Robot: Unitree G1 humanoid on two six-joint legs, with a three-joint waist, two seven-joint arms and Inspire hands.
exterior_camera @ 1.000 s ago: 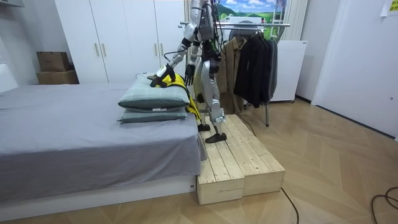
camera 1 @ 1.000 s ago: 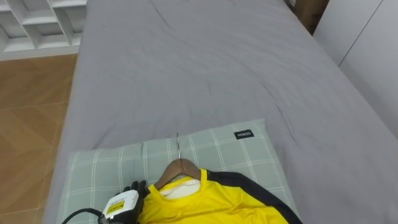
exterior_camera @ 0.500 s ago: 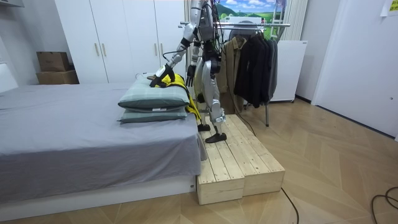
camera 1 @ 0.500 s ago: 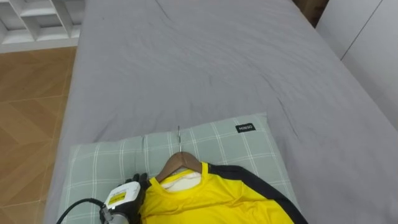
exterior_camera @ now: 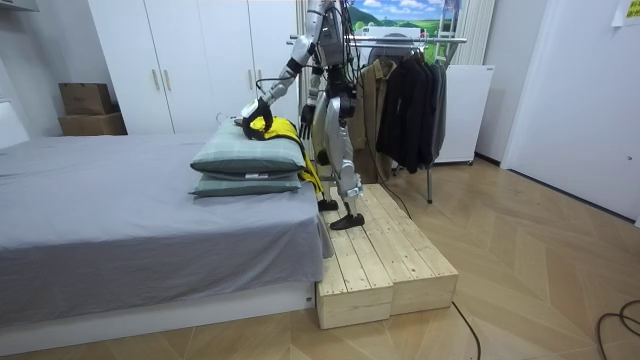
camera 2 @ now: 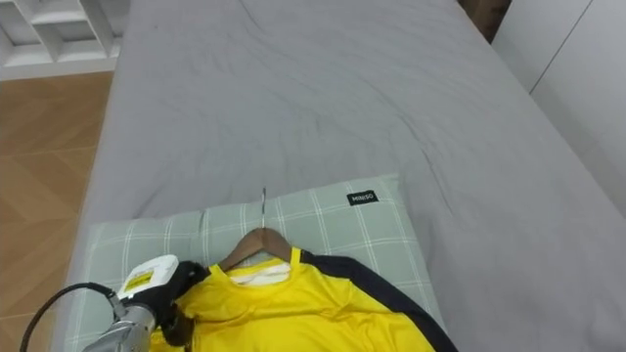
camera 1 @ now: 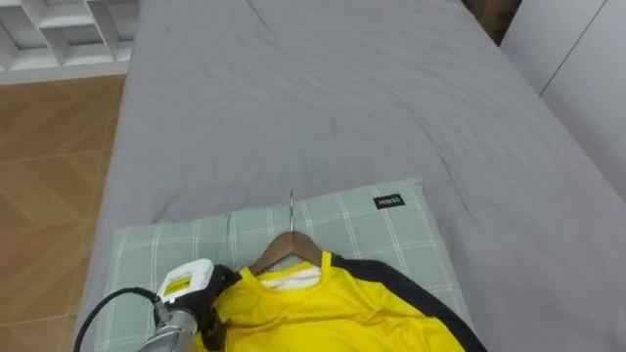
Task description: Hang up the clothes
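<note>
The yellow shirt is laid out on its wooden hanger over the green checked pillow at the near end of the grey bed. The left hand is set against the shirt's shoulder. Whether anything's actually gripped can't be told, since the fingers are tucked out of sight.

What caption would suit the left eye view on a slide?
Left hand at a yellow shirt on a wooden hanger, lying on a checked pillow on the bed.
</note>
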